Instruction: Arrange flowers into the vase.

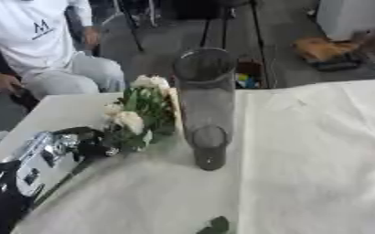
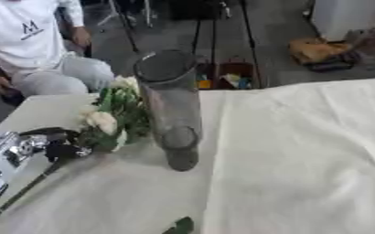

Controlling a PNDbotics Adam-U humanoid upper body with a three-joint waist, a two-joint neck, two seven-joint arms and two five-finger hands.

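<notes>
A tall clear glass vase (image 1: 206,107) stands upright and empty on the white tablecloth. Just to its left, a bunch of white flowers (image 1: 139,116) with green leaves leans toward it, blooms near the vase's side.

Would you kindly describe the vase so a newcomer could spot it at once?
On the table draped in white cloth, look left of centre. The vase is a tall, clear, empty cylinder standing upright. Beside it the left hand holds white flowers; nothing else on the table is see-through.
</notes>
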